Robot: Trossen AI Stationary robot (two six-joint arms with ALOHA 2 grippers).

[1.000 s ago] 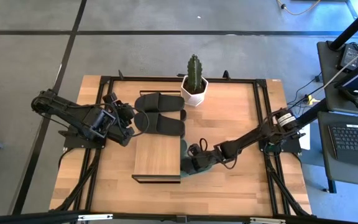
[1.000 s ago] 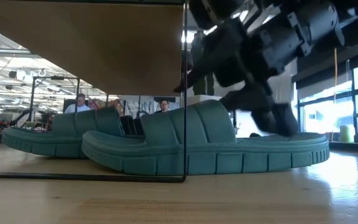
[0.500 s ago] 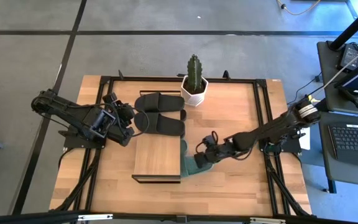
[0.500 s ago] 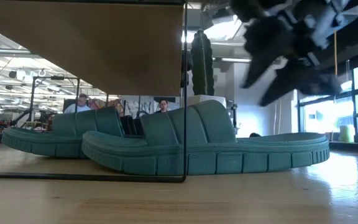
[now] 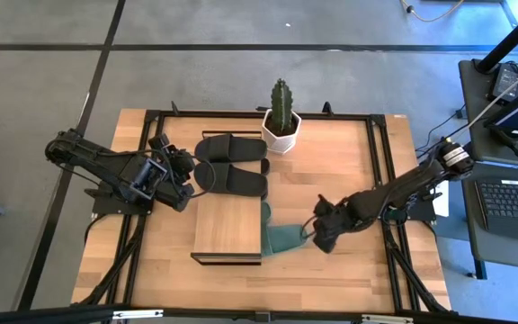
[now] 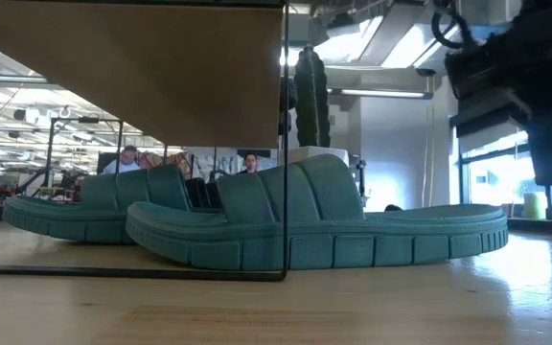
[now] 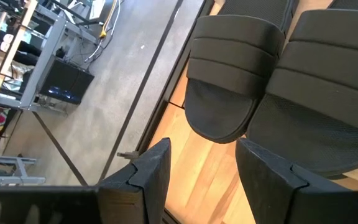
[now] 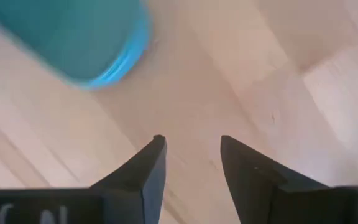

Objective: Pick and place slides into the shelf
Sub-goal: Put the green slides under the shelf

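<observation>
The shelf (image 5: 227, 225) stands at the table's middle, its plank top on a thin black frame. Two green slides (image 6: 314, 225) (image 6: 65, 211) lie on their soles under it; the nearer one's heel end (image 5: 284, 239) sticks out on the shelf's right. Two black slides (image 5: 232, 148) (image 5: 234, 178) lie side by side on top of the shelf. My right gripper (image 5: 320, 236) hangs open above bare table, just right of the green heel (image 8: 98, 43). My left gripper (image 5: 185, 177) waits open at the left ends of the black slides (image 7: 241, 81), fingers (image 7: 157, 168) on either side of bare table.
A potted cactus (image 5: 281, 121) stands at the far edge, right of the black slides. The table's black frame rails (image 5: 378, 162) run along its sides. Bare wood lies right of and in front of the shelf. A desk with a laptop (image 5: 511, 202) stands beyond the table's right edge.
My right gripper has drawn back from the green slide's heel toward the table's right edge, tipping from a slant until it points almost straight down. The green slide lies where it was, under the shelf.
</observation>
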